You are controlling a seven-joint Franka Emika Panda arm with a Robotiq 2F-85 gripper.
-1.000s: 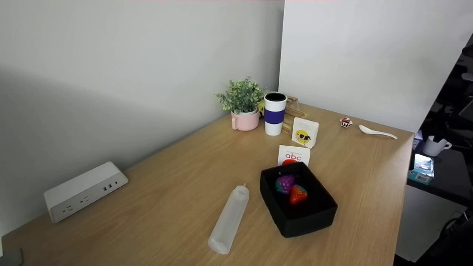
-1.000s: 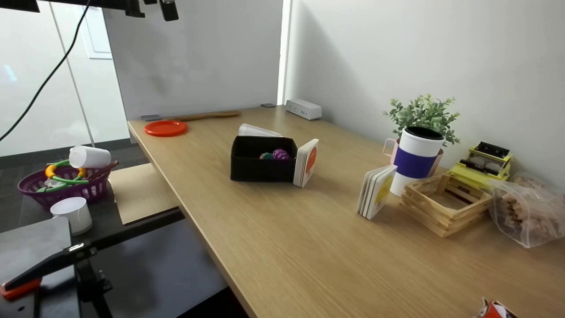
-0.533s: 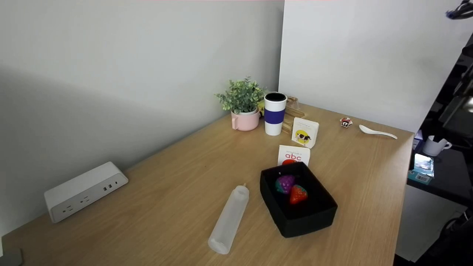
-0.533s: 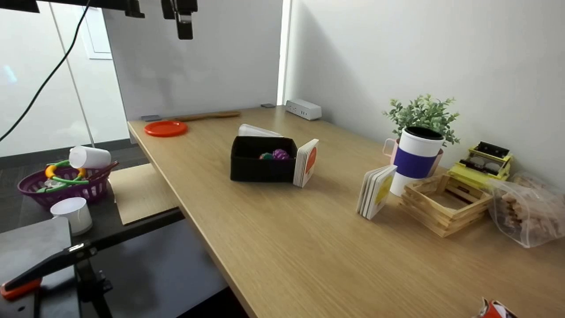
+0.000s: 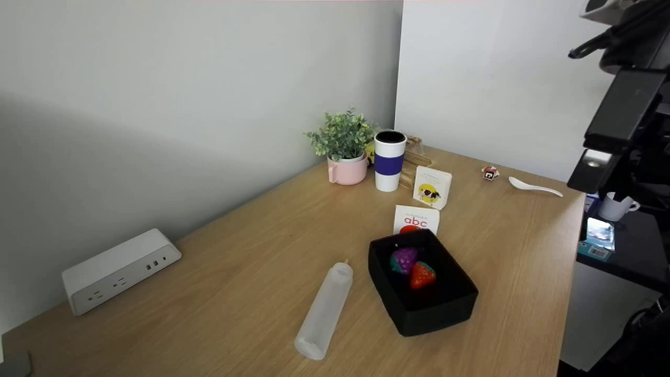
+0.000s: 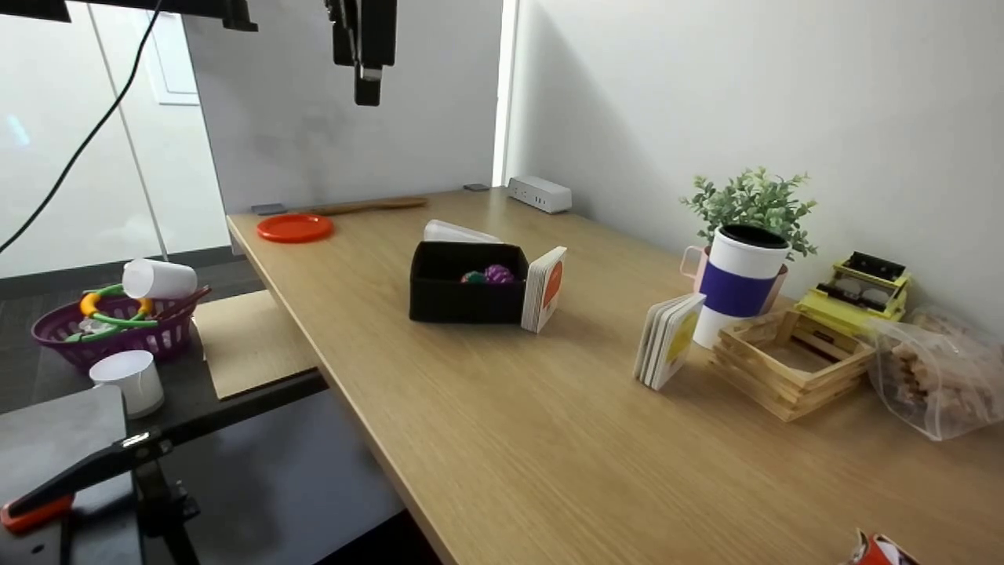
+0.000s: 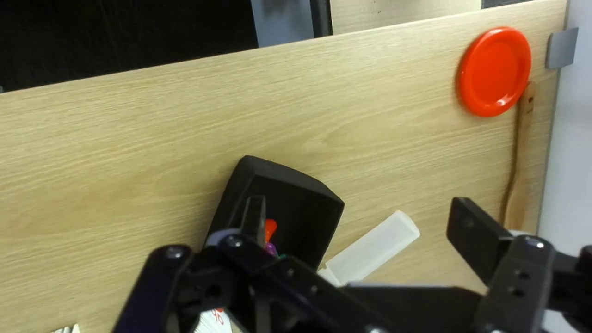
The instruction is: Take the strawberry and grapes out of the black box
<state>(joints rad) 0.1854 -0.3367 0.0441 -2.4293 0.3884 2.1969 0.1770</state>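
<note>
Strawberry [image 5: 422, 276], grapes [image 5: 405, 259], in black box [image 5: 440, 317], well below hand [image 7: 358, 215]

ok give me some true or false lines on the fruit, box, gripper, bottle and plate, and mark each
The strawberry and grapes are in the box. True.
The gripper is open and empty. True.
The gripper is down in the box. False: it hangs in the air, clear of it.
The bottle and plate are on the desk. True.
The bottle stands upright. False: it lies on its side.
The plate is blue. False: it is red.
</note>
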